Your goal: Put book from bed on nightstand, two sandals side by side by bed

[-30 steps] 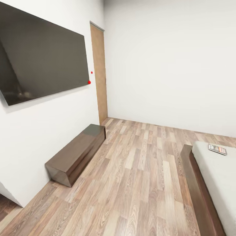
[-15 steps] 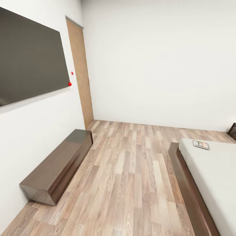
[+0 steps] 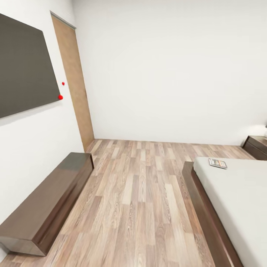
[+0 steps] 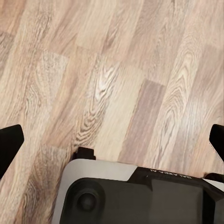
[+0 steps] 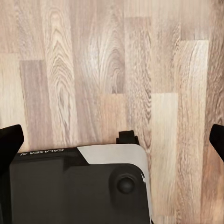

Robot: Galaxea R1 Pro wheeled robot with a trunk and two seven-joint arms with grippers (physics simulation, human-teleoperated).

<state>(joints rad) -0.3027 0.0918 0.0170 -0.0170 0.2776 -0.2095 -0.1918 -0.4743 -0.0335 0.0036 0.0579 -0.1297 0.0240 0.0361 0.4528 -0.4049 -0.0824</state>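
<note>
Robot body, wrist views.
Left gripper (image 4: pixel 112 140): black fingertips, white-edged black housing, small white lettering. Right gripper (image 5: pixel 112 140): same build, round black knob.

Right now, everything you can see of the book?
The book is a small, thin paperback with a dark grey cover, an orange band and pale lettering too small to read. It lies flat and closed on the light grey mattress of the bed, near the mattress's far corner. Nothing rests on it and no gripper is near it. A dark wooden nightstand stands beyond it.
</note>
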